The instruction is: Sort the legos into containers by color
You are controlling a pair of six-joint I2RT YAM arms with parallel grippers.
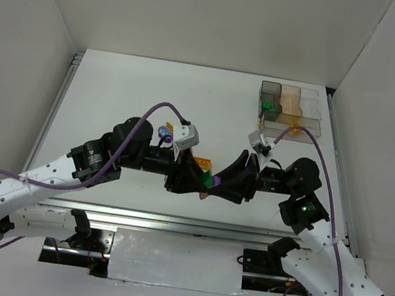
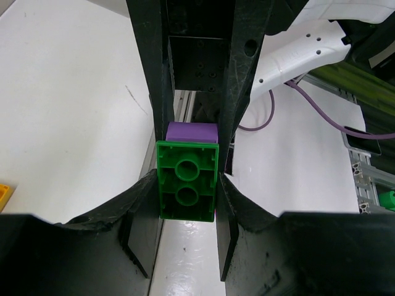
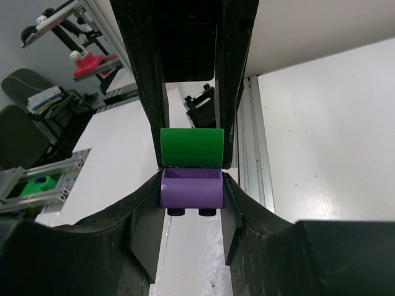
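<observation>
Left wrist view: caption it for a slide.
Left gripper shut on a green lego that meets a purple lego held by the right gripper.

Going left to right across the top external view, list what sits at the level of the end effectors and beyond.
left end effector → green lego → purple lego → right end effector → containers

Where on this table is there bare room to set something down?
Bare: the far strip left of the tray, and the far-left corner beyond the left arm. Crowded: the centre, where the left gripper and right gripper meet on the joined green brick and purple brick, a yellow brick beside.
</observation>
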